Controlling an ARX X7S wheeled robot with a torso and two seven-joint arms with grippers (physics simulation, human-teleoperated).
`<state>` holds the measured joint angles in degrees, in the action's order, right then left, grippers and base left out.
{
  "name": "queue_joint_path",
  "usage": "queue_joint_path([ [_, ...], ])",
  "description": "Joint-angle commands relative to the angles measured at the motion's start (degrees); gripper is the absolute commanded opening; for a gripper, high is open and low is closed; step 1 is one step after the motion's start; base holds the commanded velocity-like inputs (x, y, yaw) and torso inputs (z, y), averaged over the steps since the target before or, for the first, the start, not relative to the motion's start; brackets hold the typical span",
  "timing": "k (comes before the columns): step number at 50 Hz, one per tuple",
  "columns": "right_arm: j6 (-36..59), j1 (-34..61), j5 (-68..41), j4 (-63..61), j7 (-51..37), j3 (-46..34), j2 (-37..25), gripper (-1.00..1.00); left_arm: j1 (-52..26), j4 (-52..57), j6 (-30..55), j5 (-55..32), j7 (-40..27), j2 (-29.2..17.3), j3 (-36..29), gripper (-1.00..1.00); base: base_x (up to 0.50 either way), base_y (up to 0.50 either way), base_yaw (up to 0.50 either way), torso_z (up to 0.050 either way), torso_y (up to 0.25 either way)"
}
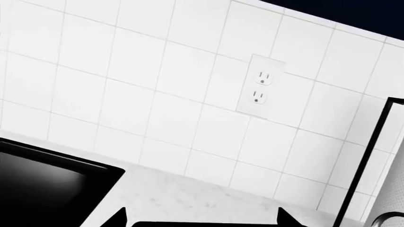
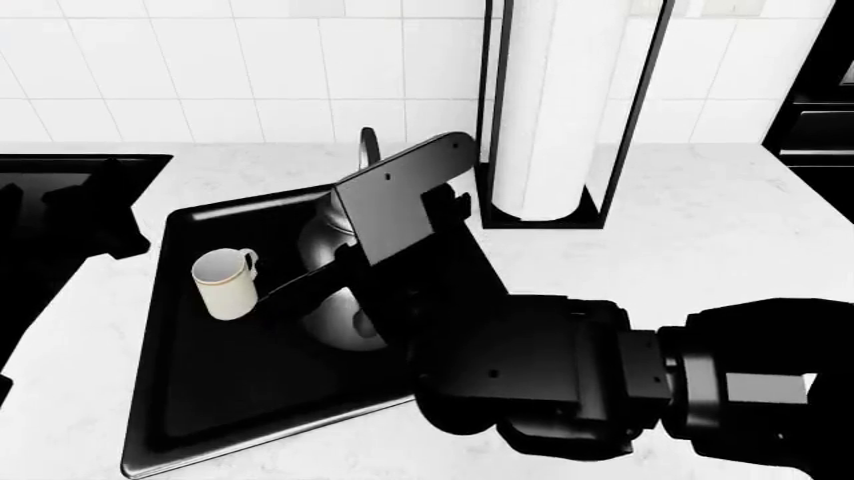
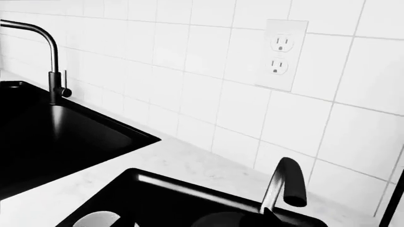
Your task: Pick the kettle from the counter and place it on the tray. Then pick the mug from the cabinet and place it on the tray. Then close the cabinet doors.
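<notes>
Kettle (image 2: pixel 334 300) and mug (image 2: pixel 227 283) both sit on the tray (image 2: pixel 200 400), mug to the left. Right gripper (image 2: pixel 287 292) hangs over the kettle, fingers hidden, can't tell its state. Left gripper at the left edge of the head view.

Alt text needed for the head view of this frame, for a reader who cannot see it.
A cream mug and a silver kettle stand on a black tray on the white marble counter. The robot's black right arm reaches over the tray, partly hiding the kettle. A paper towel roll stands by the tiled wall.
</notes>
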<state>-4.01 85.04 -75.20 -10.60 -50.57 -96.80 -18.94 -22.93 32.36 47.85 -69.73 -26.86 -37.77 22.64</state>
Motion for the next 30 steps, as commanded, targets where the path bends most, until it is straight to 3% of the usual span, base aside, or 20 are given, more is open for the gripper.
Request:
queue_joint_path([
  [1,2.72,-0.78,-5.17,0.89,-2.86,-3.01,-0.06,1.0,0.22,-0.01,-0.22,-0.11,-0.03,-0.09,0.16,1.0,0.0,0.0,0.0,0.0,0.0],
  [9,4.36,-1.36,-8.31,1.42,-3.03,-3.13,0.51,1.0,0.8,0.09,-0.55,0.01,0.16,-0.05,0.42,1.0,0.0,0.0,0.0,0.0,0.0],
  [30,12.48,3.47,-8.83,-3.26,-17.02,-5.75,1.35,1.0,0.12,0.15,-0.45,-1.18,-0.61,-0.45,0.57,1.0,0.0,0.0,0.0,0.0,0.0],
])
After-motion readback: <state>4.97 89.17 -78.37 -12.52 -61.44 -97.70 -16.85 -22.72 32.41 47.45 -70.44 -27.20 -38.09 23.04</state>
